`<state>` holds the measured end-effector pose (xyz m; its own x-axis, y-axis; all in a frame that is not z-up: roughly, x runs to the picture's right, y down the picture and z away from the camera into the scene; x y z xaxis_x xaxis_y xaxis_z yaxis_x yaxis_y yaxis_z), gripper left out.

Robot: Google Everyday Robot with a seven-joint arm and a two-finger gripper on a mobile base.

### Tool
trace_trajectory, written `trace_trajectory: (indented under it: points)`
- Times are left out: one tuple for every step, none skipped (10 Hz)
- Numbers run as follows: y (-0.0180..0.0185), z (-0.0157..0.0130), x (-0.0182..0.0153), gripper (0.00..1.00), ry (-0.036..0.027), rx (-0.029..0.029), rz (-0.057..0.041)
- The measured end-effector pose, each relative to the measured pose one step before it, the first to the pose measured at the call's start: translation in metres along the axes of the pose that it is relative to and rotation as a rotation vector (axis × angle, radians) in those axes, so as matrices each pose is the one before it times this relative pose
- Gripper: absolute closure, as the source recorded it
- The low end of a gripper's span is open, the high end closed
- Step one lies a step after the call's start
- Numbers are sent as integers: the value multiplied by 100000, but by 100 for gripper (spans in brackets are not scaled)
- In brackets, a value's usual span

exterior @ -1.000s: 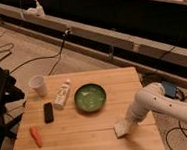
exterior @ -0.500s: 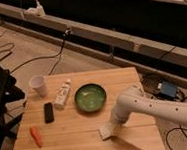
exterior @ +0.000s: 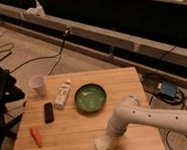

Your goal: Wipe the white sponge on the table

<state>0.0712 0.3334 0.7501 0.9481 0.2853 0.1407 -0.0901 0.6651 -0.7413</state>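
The gripper, clamped shut on the sponge, has slid it left and down, so both now sit at the lower centre of the counter. Elsewhere, one of each: cup, tube, green bowl, black bar, carrot — all unmoved.
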Motion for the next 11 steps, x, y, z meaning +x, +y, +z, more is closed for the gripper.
trace_trajectory:
  points:
    - [651, -543, 1563, 100, 2399, 315, 3783]
    - [181, -776, 1570, 100, 2246, 1012, 3633]
    - [-255, -957, 1485, 100, 2489, 1464, 2919]
    - [-1119, -1361, 1215, 100, 2786, 2559, 2115]
    - [-1008, -670, 402, 100, 1371, 1599, 654]
    - [-1357, -374, 155, 100, 1390, 1421, -127]
    - [-1308, -14, -303, 100, 231, 1099, -669]
    - [-945, 239, -340, 100, -74, 529, -651]
    - [-1035, 369, -799, 100, -418, 264, -1256]
    - [-803, 444, -958, 100, -1044, 137, -1384]
    - [-565, 552, -1062, 100, -1229, -315, -1699]
